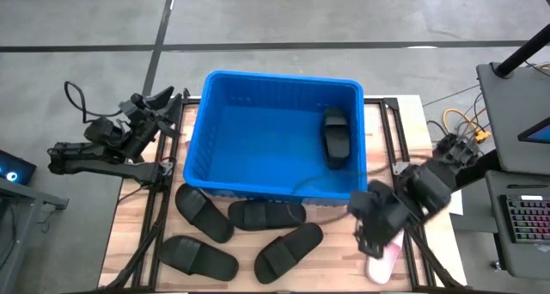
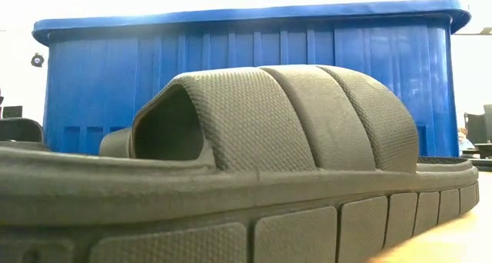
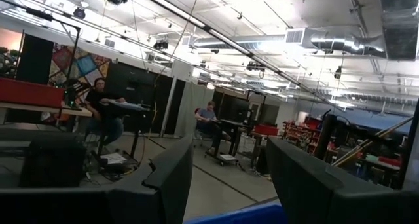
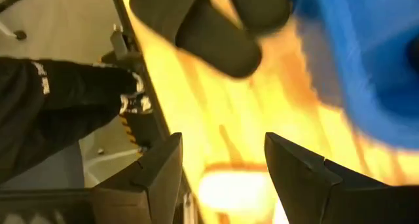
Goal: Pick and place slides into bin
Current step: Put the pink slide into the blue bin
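The blue bin (image 1: 279,139) stands at the table's middle, with one black slide (image 1: 335,137) lying inside by its right wall. Several black slides (image 1: 204,212) (image 1: 266,214) (image 1: 288,249) lie on the table in front of the bin; one fills the low view (image 2: 254,140) with the bin (image 2: 100,78) behind it. The pink slide (image 1: 384,261) lies at the near right. My right gripper (image 1: 368,235) (image 4: 222,165) is open, right over the pink slide's far end. My left gripper (image 1: 165,105) (image 3: 229,178) is open and empty, raised by the bin's left wall.
The wooden table top (image 1: 339,264) shows bare between the black slides and the pink one. Dark rails (image 1: 155,217) run along the table's left and right sides. A desk with a keyboard (image 1: 524,217) stands to the right. People sit far off in the room (image 3: 105,103).
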Controlling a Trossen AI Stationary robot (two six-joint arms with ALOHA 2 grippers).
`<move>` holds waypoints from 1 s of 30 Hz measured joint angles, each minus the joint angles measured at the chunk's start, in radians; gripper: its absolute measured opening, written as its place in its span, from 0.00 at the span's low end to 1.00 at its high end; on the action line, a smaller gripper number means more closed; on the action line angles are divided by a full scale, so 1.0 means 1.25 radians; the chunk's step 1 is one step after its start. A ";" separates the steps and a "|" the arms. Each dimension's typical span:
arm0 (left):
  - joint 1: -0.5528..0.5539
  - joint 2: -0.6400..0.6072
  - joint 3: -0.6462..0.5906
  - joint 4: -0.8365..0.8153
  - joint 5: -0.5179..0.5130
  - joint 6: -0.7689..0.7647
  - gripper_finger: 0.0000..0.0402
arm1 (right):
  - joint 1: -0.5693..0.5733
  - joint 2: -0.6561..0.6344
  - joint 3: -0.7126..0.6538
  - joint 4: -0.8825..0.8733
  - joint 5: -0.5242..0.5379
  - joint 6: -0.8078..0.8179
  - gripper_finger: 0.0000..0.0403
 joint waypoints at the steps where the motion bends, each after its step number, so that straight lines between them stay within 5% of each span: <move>1: 0.000 0.001 0.000 -0.004 0.000 0.000 0.45 | 0.020 0.000 -0.012 0.000 0.000 0.031 0.51; 13: 0.000 0.035 0.000 -0.005 0.000 0.000 0.45 | 0.199 0.000 -0.264 0.070 -0.002 0.269 0.51; 21: 0.000 0.062 0.000 -0.006 0.000 0.001 0.45 | 0.204 0.000 -0.434 0.199 -0.139 0.244 0.51; 30: -0.001 0.081 0.000 -0.007 0.000 0.001 0.45 | 0.208 0.000 -0.565 0.196 -0.154 0.305 0.51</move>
